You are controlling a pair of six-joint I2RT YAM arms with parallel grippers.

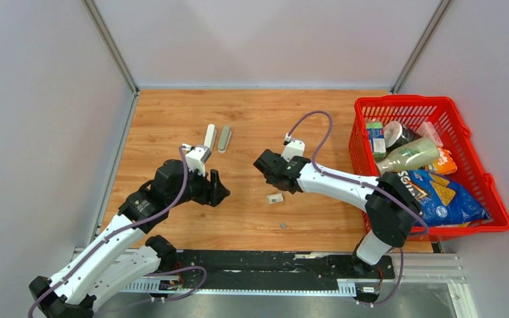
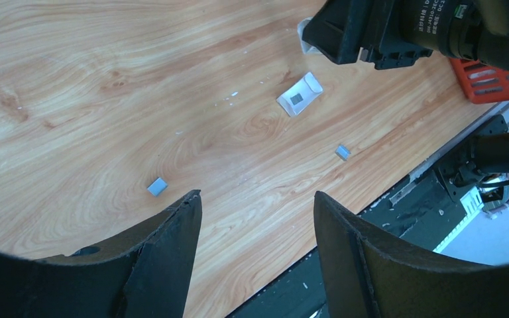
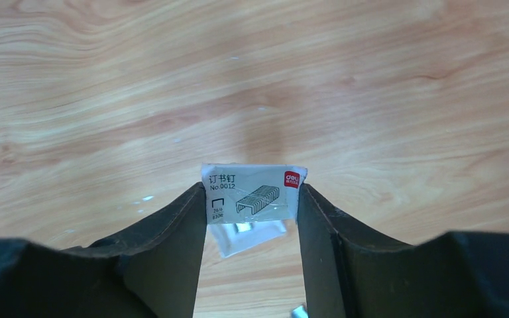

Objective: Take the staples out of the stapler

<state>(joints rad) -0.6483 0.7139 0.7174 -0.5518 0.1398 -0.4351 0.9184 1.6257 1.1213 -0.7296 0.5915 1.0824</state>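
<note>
A red basket [image 1: 404, 101] is set at the right edge of the wooden table [image 1: 172, 112], and a blue snack bag [image 1: 441, 195], a pale bottle [image 1: 407, 156] and other packaged goods are held in it. A small white packet [image 1: 275, 198] is laid flat near the table's middle. A printed white packet [image 3: 252, 192] is seen off the table, above it.

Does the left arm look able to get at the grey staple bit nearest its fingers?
Likely yes: the left gripper hangs open and empty, and the staple bit lies uncovered on the table just off one fingertip, with the right gripper well aside.
</note>
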